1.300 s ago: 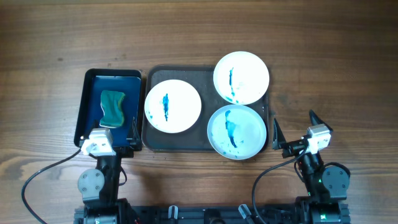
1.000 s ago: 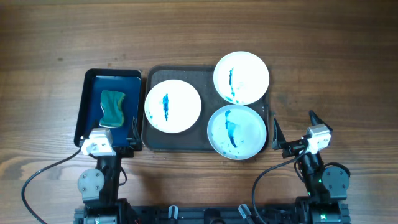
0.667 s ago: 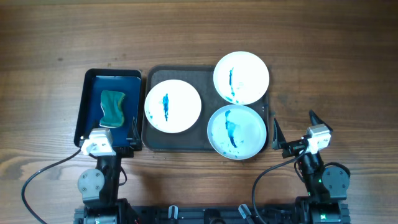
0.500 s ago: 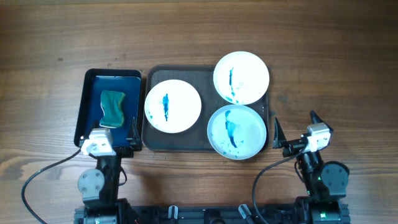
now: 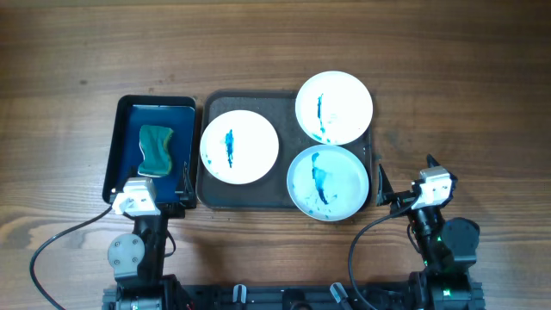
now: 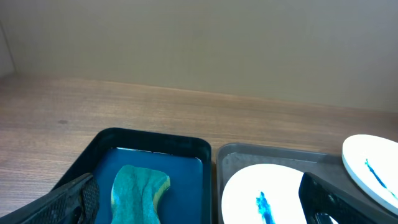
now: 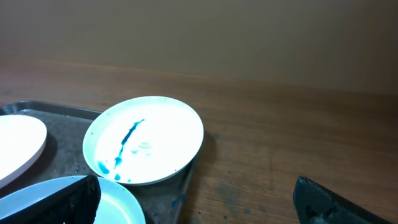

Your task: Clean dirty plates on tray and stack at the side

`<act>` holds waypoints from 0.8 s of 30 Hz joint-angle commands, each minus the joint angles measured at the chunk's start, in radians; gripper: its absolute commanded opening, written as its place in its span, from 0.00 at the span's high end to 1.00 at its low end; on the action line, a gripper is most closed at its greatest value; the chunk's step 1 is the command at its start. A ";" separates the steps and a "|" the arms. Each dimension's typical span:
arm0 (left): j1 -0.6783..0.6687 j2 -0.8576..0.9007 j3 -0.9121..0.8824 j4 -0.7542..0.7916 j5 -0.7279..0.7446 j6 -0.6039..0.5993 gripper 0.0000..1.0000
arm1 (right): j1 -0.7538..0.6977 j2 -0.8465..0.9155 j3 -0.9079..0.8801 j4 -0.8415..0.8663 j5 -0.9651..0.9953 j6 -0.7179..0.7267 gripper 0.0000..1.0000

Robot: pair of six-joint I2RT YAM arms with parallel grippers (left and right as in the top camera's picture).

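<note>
Overhead, bluish plate [image 5: 328, 182] on tray [image 5: 284, 105], just beside spread right claw [image 5: 406, 176]

Entry: no legible text, label, brand, number or sign in any of my three views; the only markings, on the plates [image 5: 239, 145] ahead of me, are shapeless blue-teal streaks, not characters.

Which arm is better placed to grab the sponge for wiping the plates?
Left. The left tool, open, is right beside the sponge in the blue tray; the right tool sits past the grey tray's far end.
</note>
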 commanded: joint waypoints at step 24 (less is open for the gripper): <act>-0.006 0.645 0.619 -0.160 0.051 -0.164 0.00 | 0.003 0.426 0.443 -0.052 -0.214 0.096 0.00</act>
